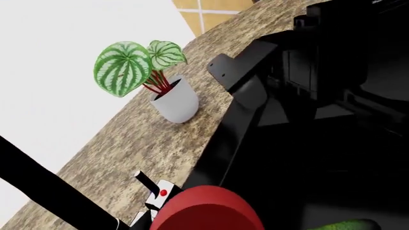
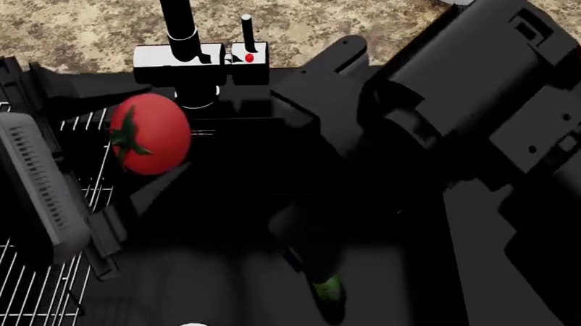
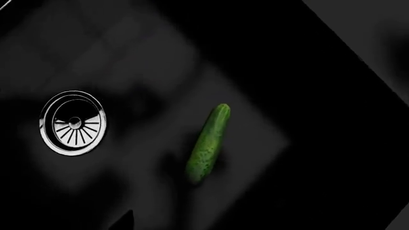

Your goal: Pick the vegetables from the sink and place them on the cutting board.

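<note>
The red tomato [image 2: 150,135] with its green stem hangs above the black sink [image 2: 227,274], just in front of the faucet. My left gripper [image 2: 140,143] is shut on it, a black finger on either side. In the left wrist view the tomato [image 1: 211,211] fills the space at the jaws. The green cucumber [image 3: 208,143] lies on the sink floor, a little way from the drain [image 3: 73,123]. My right gripper [image 2: 308,260] hangs over the cucumber [image 2: 326,288] without touching it. It is open, and only one fingertip [image 3: 121,221] shows in its wrist view. The cutting board is out of view.
The black faucet [image 2: 179,29] and its white base stand at the sink's back edge in front of the speckled counter [image 2: 73,25]. A wire rack [image 2: 24,288] lies at the left. A potted plant [image 1: 176,100] stands on the counter. My right arm [image 2: 482,98] spans the sink's right side.
</note>
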Controlling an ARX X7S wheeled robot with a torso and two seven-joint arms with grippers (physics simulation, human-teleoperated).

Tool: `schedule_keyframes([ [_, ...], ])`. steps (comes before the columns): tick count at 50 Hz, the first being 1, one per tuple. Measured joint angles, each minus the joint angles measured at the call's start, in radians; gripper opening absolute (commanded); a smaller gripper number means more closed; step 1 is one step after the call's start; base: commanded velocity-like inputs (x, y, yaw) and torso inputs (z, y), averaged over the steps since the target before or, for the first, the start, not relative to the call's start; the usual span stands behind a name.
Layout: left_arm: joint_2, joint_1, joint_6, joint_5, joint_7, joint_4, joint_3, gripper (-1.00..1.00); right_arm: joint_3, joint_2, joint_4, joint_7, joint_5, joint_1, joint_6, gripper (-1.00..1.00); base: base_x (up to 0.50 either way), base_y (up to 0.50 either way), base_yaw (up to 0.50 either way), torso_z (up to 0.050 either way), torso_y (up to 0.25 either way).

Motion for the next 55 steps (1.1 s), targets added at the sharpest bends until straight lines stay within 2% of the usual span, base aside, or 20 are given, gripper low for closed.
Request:
schedule_keyframes([
  [15,-0.027,0.048,0.008,-0.075,-0.015,0.062,-0.051,-1.00,0.006,-0.112,0.285,0.041,-0.053,-0.080,-0.119,1.00,0.03,0.00,0.00,0.000,0.000],
  [35,-0.032,0.079,0.030,-0.105,0.000,0.068,-0.057,-1.00,-0.046,-0.302,0.717,-0.102,-0.162,-0.149,-0.407,1.00,0.03,0.00,0.00,0.000,0.000],
  [45,-0.029,0.087,0.037,-0.106,0.005,0.061,-0.052,-1.00,-0.065,-0.336,0.809,-0.135,-0.163,-0.206,-0.482,1.00,0.03,0.00,0.00,0.000,0.000],
  [55,-0.028,0.088,0.035,-0.112,0.007,0.064,-0.050,-1.00,-0.056,-0.303,0.773,-0.096,-0.139,-0.260,-0.479,1.00,0.03,0.00,0.00,0.000,0.000],
])
